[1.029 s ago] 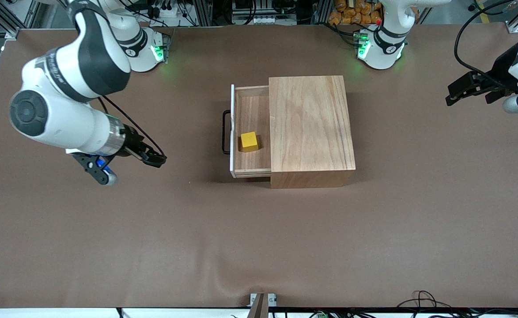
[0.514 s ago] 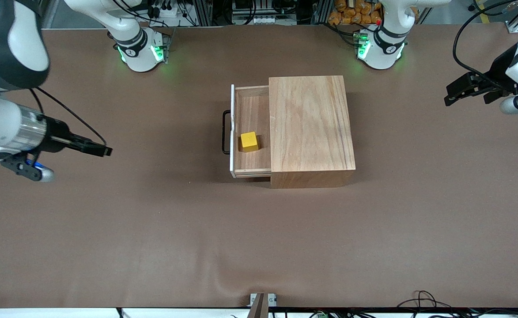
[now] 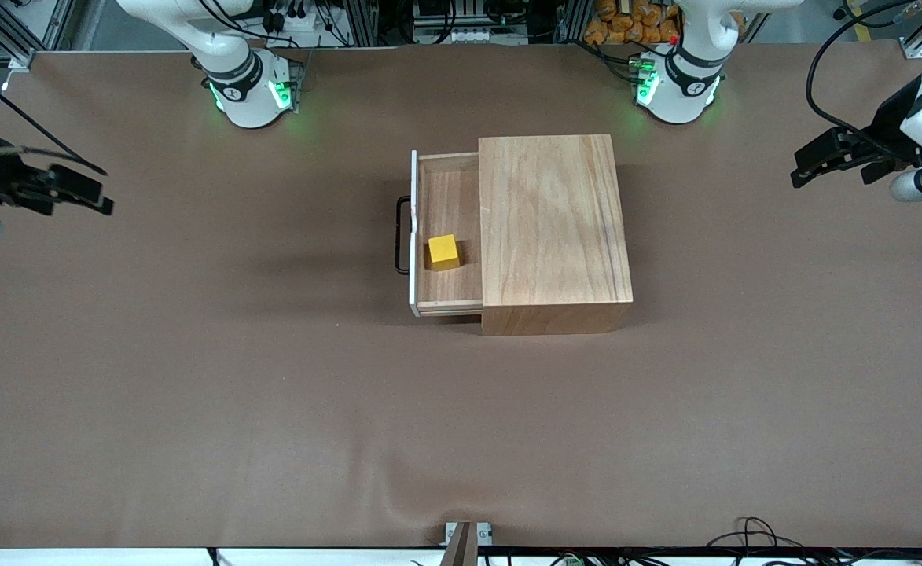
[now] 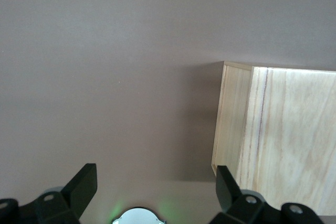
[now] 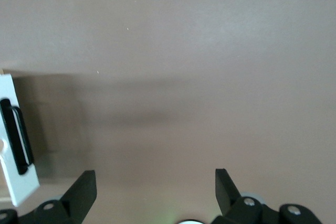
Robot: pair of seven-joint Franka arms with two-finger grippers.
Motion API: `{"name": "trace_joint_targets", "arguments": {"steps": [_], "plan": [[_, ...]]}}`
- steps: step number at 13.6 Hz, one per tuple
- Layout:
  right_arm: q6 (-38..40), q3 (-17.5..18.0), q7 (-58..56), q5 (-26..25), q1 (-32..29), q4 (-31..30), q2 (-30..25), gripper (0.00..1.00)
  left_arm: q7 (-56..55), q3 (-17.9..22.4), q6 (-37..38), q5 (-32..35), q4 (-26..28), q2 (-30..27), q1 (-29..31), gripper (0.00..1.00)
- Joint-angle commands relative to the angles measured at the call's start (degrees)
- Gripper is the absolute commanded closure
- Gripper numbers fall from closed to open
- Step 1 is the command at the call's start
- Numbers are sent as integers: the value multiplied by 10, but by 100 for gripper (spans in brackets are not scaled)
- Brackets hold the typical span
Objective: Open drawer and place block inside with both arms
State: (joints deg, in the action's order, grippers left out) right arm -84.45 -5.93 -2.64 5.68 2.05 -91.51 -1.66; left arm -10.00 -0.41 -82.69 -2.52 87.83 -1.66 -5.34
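The large light-wood box (image 3: pixel 555 228) stands mid-table. Its drawer (image 3: pixel 446 204) is pulled out toward the right arm's end, with a white front edge and black wire handle (image 3: pixel 401 236). The yellow block (image 3: pixel 443 251) lies inside the drawer. My right gripper (image 3: pixel 95 198) is open and empty, up over the table near the right arm's end. In the right wrist view (image 5: pixel 155 182) the drawer's white front (image 5: pixel 16 150) shows. My left gripper (image 3: pixel 802 169) is open and empty over the left arm's end. The left wrist view (image 4: pixel 155 182) shows a corner of the box (image 4: pixel 278 135).
Brown cloth (image 3: pixel 272 409) covers the table. The two green-lit arm bases (image 3: pixel 248 86) (image 3: pixel 677 82) stand along the table's edge farthest from the front camera. Cables lie at the near edge (image 3: pixel 751 534).
My right arm has drawn back from near the drawer toward its end of the table and risen. The left arm, drawer and block have not moved.
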Motion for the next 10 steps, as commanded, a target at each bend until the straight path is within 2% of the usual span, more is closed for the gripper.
{"name": "trace_joint_targets", "arguments": {"steps": [1, 7, 10], "plan": [[13, 7, -25, -36, -5, -21, -36, 0, 6, -4, -6, -1, 18, -19, 4, 0], [50, 14, -26, -39, -40, -5, -39, 0, 7, -3, -7, 1, 16, -18, 5, 0], [49, 43, 39, -37, -49, -6, -38, 0, 8, -2, -7, 1, 16, -19, 5, 0]]}}
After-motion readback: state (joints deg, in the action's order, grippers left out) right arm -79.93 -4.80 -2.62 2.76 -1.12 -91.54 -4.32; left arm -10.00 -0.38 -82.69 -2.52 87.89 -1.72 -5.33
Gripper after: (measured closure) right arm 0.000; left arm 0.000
